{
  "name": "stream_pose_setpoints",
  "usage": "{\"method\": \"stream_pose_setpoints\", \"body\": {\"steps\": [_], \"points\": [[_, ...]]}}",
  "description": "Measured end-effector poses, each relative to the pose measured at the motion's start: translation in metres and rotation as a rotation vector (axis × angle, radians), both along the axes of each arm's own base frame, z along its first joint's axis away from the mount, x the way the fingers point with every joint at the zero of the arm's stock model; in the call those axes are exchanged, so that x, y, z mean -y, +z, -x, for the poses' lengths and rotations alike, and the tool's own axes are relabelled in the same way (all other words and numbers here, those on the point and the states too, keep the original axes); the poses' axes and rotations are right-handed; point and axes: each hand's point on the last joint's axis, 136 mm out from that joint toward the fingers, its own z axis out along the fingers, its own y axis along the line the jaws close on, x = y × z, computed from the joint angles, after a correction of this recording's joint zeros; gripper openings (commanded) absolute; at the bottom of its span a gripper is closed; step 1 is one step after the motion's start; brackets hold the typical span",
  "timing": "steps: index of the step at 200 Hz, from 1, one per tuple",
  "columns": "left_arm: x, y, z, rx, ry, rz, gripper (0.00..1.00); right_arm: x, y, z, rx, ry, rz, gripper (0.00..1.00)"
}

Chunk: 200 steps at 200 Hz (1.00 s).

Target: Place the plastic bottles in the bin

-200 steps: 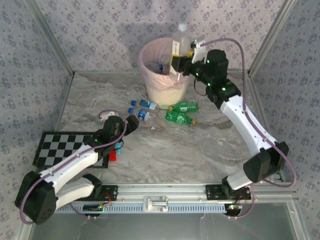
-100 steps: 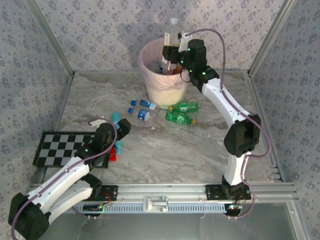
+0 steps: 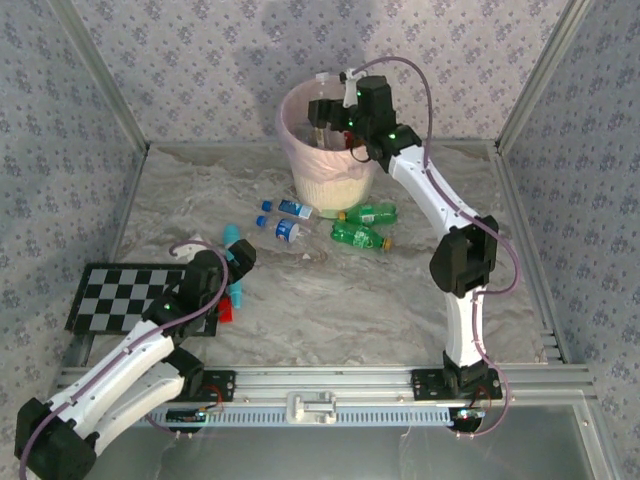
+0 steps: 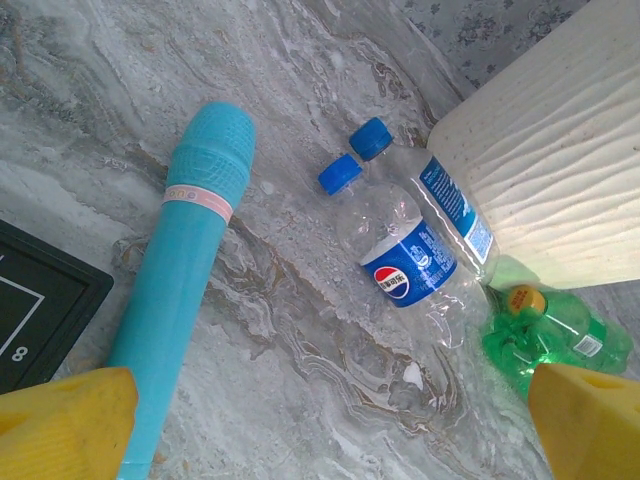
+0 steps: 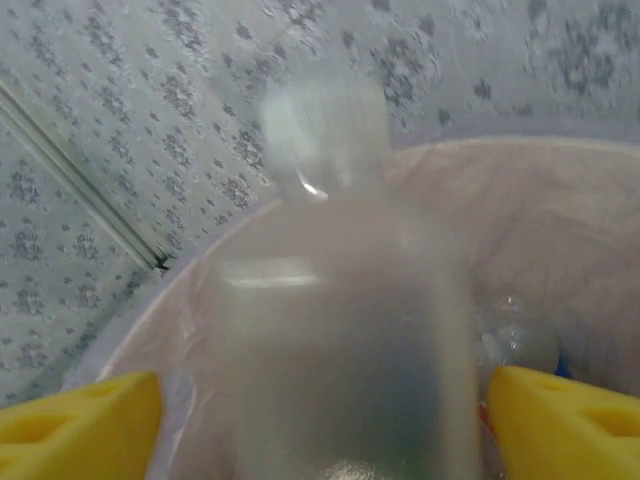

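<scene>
My right gripper [image 3: 325,112] hangs over the cream, pink-lined bin [image 3: 330,172]. Its yellow fingers [image 5: 80,415] stand wide apart, open. Between them, not touching either, is a blurred clear bottle with a white cap [image 5: 340,330], over the bin's pink liner [image 5: 540,230]. My left gripper [image 3: 240,258] is open and low over the table, nothing between its fingers [image 4: 60,420]. Ahead of it lie a clear Pepsi bottle [image 4: 410,265], a second clear blue-labelled bottle [image 4: 450,200] against the bin wall [image 4: 560,170], and a green bottle [image 4: 555,330]. Two green bottles [image 3: 365,225] lie in front of the bin.
A teal stick-like tool [image 4: 180,290] lies beside my left gripper, near a black-and-white checkerboard [image 3: 120,295] at the table's front left. Patterned walls and metal posts close in the back and sides.
The right gripper swung left over the bin and opened; the bottle that stood up above it has dropped lower in the top view. The left arm drew back slightly.
</scene>
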Motion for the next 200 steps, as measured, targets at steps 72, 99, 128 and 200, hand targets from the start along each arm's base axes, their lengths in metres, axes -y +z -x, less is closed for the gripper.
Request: {"method": "stream_pose_setpoints", "body": {"steps": [72,99,128,200], "points": [[0.001,-0.010,-0.003,-0.032,0.006,-0.016,1.00,0.027,0.032,0.045,0.049,-0.049,0.014,1.00],[0.005,-0.018,-0.006,-0.057,0.001,-0.028,1.00,0.046,0.041,0.080,0.082,-0.073,0.005,1.00],[0.009,-0.029,-0.010,-0.085,-0.005,-0.043,1.00,0.058,0.028,0.121,0.083,-0.082,0.013,1.00],[0.048,-0.016,-0.058,-0.117,-0.059,-0.076,1.00,0.083,-0.062,0.206,-0.025,-0.125,0.076,1.00]]}}
